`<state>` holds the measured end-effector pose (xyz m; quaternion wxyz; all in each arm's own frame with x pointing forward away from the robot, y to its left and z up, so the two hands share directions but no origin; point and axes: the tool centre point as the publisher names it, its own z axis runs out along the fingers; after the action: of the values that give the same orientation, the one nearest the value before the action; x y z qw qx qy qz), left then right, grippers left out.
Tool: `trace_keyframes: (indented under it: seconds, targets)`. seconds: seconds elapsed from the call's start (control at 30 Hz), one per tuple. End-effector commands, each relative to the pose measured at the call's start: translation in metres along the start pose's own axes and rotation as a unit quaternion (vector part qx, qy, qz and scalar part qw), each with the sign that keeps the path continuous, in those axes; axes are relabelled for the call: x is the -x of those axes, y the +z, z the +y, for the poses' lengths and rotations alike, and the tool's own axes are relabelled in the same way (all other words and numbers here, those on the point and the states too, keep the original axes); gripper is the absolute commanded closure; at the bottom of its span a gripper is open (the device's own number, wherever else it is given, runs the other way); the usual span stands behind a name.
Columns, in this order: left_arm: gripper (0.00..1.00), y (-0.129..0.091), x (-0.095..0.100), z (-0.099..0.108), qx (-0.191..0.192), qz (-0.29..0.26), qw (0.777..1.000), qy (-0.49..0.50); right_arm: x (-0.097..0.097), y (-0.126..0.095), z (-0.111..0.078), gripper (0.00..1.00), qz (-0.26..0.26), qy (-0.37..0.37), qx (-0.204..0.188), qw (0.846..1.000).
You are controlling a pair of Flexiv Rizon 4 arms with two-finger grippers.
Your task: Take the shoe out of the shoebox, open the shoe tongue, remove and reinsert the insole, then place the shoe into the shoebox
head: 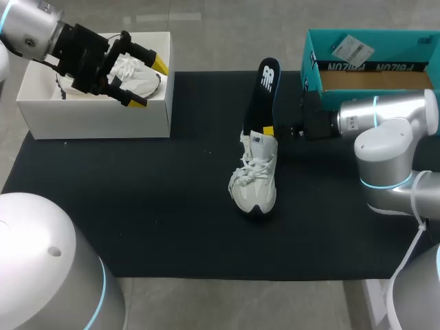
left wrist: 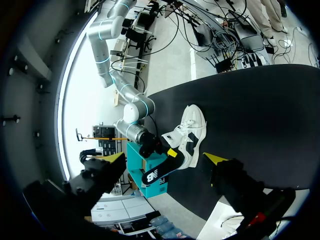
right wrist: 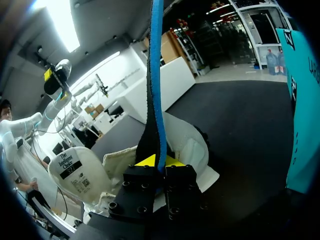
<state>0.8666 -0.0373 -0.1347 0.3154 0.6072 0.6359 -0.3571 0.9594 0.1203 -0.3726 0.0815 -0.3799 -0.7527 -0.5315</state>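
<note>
My left arm [head: 27,26] comes in from the far left corner. The left end effector [head: 148,83] is angled downward, yellow-tipped fingers spread wide, holding nothing. My right arm [head: 385,113] lies level, pointing toward the middle. The right end effector [head: 269,130] is pinched on a dark blue flat insole [head: 268,79].

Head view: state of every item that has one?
White shoebox: open, second shoe inside.
Teal box: open.
Shoe: upright on black mat.
Insole: partly out of shoe.
Left hand: open, above white shoebox.
Right hand: shut on insole.
</note>
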Motion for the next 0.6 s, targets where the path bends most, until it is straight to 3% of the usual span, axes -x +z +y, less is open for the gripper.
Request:
trace_keyframes:
  seconds: [0.03, 0.47, 0.5, 0.53, 0.6]
  targets:
    - [0.0, 0.0, 0.001, 0.0, 0.0, 0.002, 1.0, 0.0, -0.002, -0.001, -0.008, 1.0, 0.004, 0.0, -0.021, 1.0]
    - [0.0, 0.0, 0.001, 0.0, 0.0, 0.002, 1.0, 0.0, -0.01, -0.004, -0.02, 1.0, 0.024, 0.012, -0.06, 0.998]
    - [0.0, 0.0, 0.001, 0.0, 0.0, 0.002, 1.0, 0.0, -0.009, -0.004, -0.019, 0.93, 0.022, 0.013, -0.06, 0.998]
    - [0.0, 0.0, 0.001, 0.0, 0.0, 0.002, 1.0, 0.0, -0.008, -0.004, -0.018, 0.68, 0.02, 0.014, -0.058, 0.998]
    - [0.0, 0.0, 0.001, 0.0, 0.0, 0.002, 1.0, 0.0, -0.006, -0.004, -0.013, 0.67, 0.017, 0.01, -0.053, 0.998]
